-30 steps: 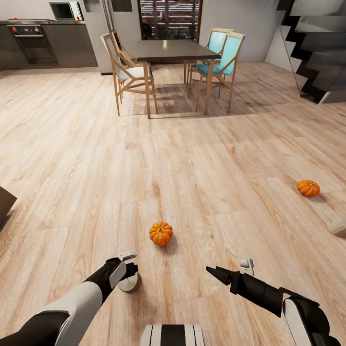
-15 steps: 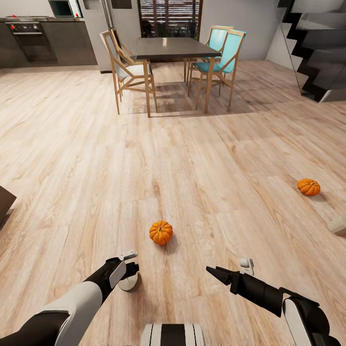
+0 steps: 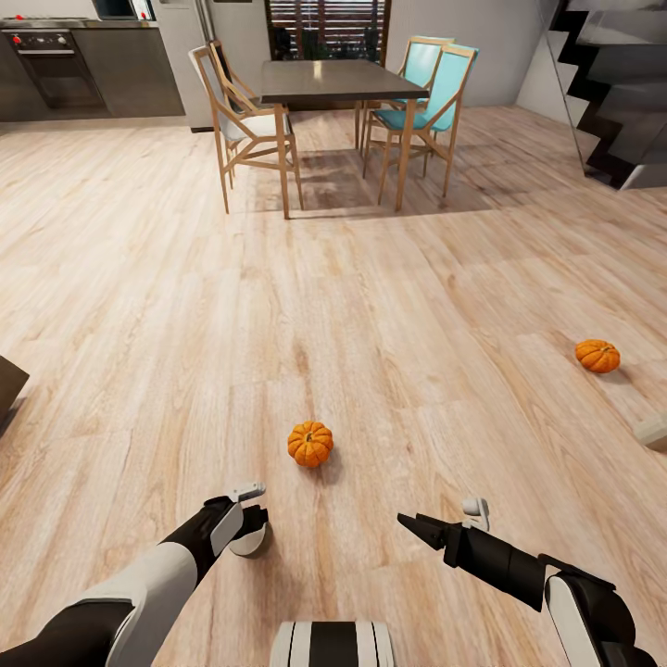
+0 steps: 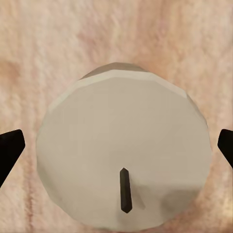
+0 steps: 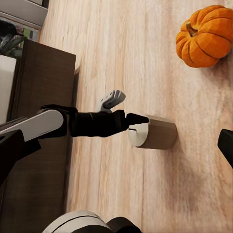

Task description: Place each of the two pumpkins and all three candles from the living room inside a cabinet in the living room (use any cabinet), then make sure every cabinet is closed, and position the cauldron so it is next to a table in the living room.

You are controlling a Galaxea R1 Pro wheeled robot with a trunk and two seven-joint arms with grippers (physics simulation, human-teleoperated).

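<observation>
The left tool (image 3: 250, 530) hangs low over the floor, pointing straight down at a candle (image 3: 250, 542). In the left wrist view its two dark fingertips (image 4: 10, 148) sit wide apart at either side of the candle (image 4: 124, 153), clear of its rim, so the jaws are spread and hold nothing. The candle's top is a flat, pale beige disc with faceted edges and a short dark wick. In the right wrist view that same candle (image 5: 153, 132) shows a tan-brown side wall and a pale top face, which meets the tip of the left tool (image 5: 133, 121).

The right tool (image 3: 417, 528) reaches forward above the bare planks, its black fingers coming to a narrow point in the head view; I cannot tell whether they are quite shut, and nothing sits between them.

One pumpkin (image 3: 309, 443) rests on the floor just ahead of the two arms, nearly midway between them, bright orange, ribbed, slightly squashed, with a short dark stem. The other pumpkin (image 3: 597, 356) lies well off to the right. A beige block (image 3: 651, 431) sits at the right edge near it.

The floor (image 3: 185, 306) is light, grained wood laid in long boards. In the right wrist view a dark brown wooden cabinet (image 5: 41, 126) stands beyond the left arm. Farther into the room stands a dark-topped table (image 3: 338, 81) on pale wooden legs, with wooden chairs (image 3: 245, 134) around it, two with teal seats.
</observation>
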